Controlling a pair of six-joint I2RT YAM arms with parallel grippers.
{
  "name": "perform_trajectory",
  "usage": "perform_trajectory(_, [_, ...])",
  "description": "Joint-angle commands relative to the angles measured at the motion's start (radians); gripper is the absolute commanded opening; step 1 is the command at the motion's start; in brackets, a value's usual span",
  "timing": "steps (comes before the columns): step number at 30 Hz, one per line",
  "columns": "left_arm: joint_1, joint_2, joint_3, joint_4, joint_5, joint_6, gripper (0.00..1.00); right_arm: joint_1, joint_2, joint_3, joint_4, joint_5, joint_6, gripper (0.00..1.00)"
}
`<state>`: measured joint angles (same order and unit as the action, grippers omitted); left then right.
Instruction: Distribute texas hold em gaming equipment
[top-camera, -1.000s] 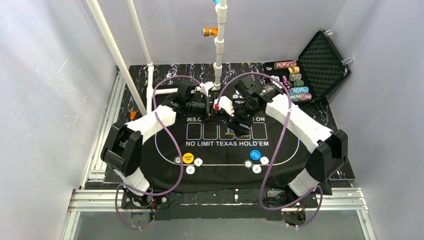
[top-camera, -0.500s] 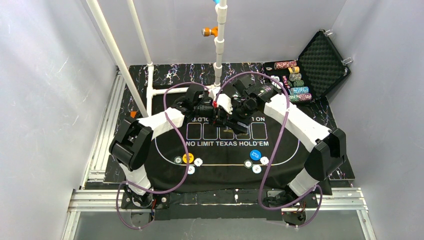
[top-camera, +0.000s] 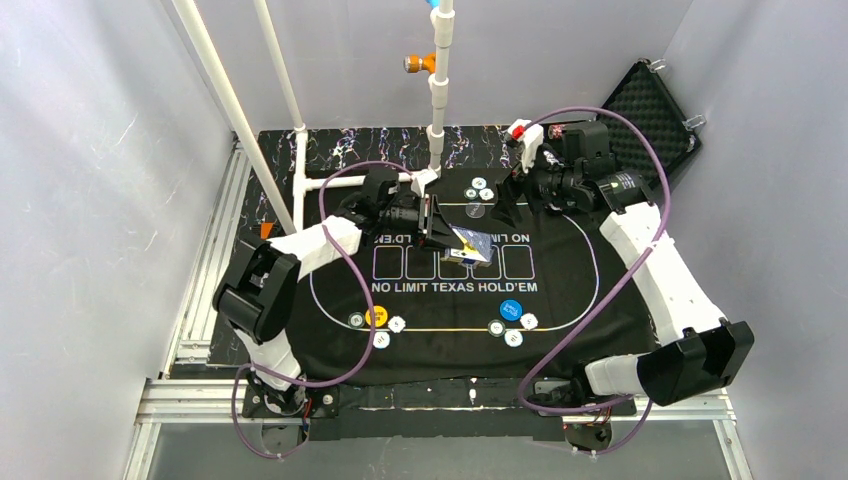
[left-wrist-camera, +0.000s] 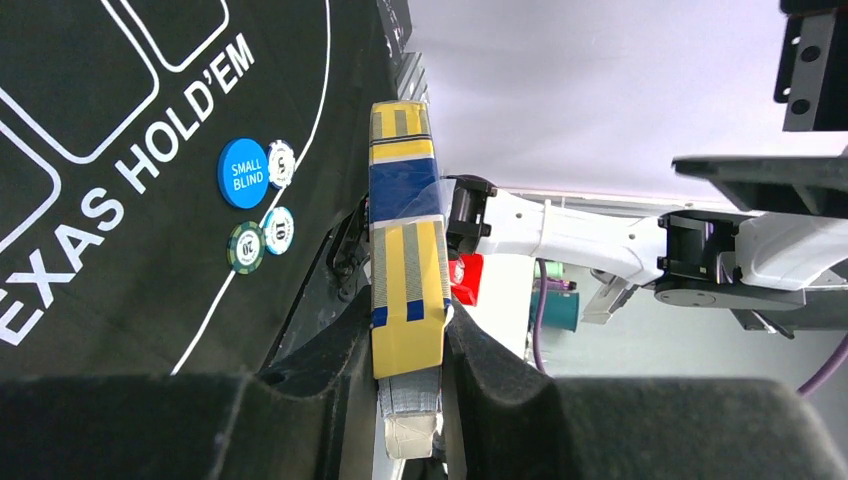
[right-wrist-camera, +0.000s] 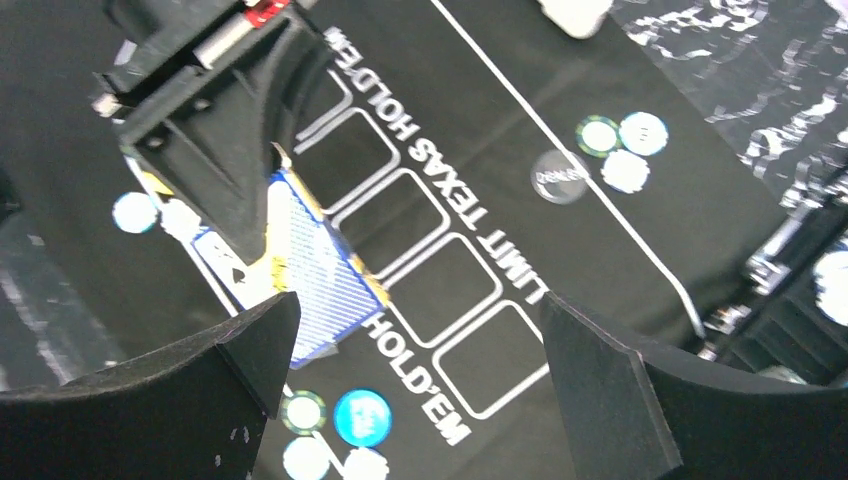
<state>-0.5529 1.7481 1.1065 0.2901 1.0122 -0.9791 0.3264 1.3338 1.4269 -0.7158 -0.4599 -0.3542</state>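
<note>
- The black mat (top-camera: 450, 310) covers the middle of the table, and both arms reach over its far half.
- The left gripper (top-camera: 455, 240) is clamped on a deck of cards (top-camera: 470, 246), which it holds above the row of printed boxes at the mat's centre.
- In the left wrist view the deck (left-wrist-camera: 405, 260) stands edge-on between the two pads. It shows yellow and blue bands, and it may be a boxed pack rather than loose cards.
- The right gripper (top-camera: 512, 205) hangs over the mat's far edge, right of centre. In its own camera the jaws are spread wide with nothing between them.
- Three far chips (top-camera: 479, 189) and a grey disc (top-camera: 475, 211) lie on the mat's far side, the chips just outside the printed line and the disc just inside it.
- The yellow disc (top-camera: 376, 316) lies at the mat's near left, with three left chips (top-camera: 381, 340) close around it.
- The blue disc (top-camera: 511, 309), marked SMALL BLIND, lies at the mat's near right, with three right chips (top-camera: 514, 338) beside it.
- The foam-lined case (top-camera: 655, 125) stands open beyond the mat's far right corner.
</note>
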Motion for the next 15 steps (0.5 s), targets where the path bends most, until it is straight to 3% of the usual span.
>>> perform_trajectory(1, [0.030,-0.130,-0.004,0.077,0.067,0.033,0.00,-0.008,-0.011,-0.045,0.074,-0.188,0.165,0.98])
perform_trajectory(8, [0.049,-0.175,-0.049,0.257,0.087,-0.074,0.00,-0.045,-0.042,-0.230,0.269,-0.443,0.341,0.98])
perform_trajectory(12, [0.051,-0.186,-0.071,0.316,0.084,-0.113,0.00,-0.087,-0.063,-0.345,0.541,-0.646,0.586,0.98])
perform_trajectory(15, [0.051,-0.194,-0.087,0.357,0.074,-0.136,0.00,-0.087,-0.078,-0.413,0.741,-0.695,0.750,0.98])
